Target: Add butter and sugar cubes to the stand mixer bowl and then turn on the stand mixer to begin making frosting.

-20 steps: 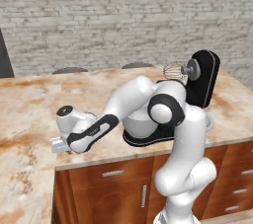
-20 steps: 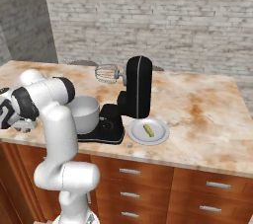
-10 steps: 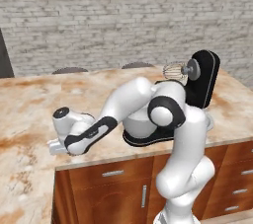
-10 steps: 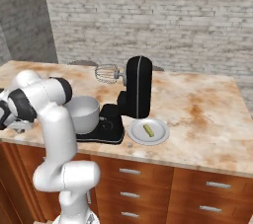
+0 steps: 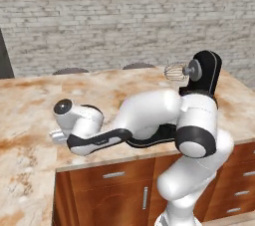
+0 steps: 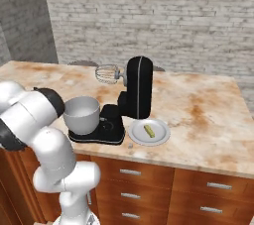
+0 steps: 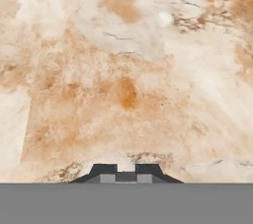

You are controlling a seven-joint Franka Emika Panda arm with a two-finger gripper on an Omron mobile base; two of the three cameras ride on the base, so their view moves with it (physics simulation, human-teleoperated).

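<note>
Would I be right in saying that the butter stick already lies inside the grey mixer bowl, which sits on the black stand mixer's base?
Not quite: the right base view shows the butter lying on the white plate beside the stand mixer. The bowl does sit on the mixer's base.

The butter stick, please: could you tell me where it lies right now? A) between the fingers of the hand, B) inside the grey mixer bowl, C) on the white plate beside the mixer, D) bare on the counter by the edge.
C: the butter lies on the white plate, right of the black mixer in the right base view.
</note>
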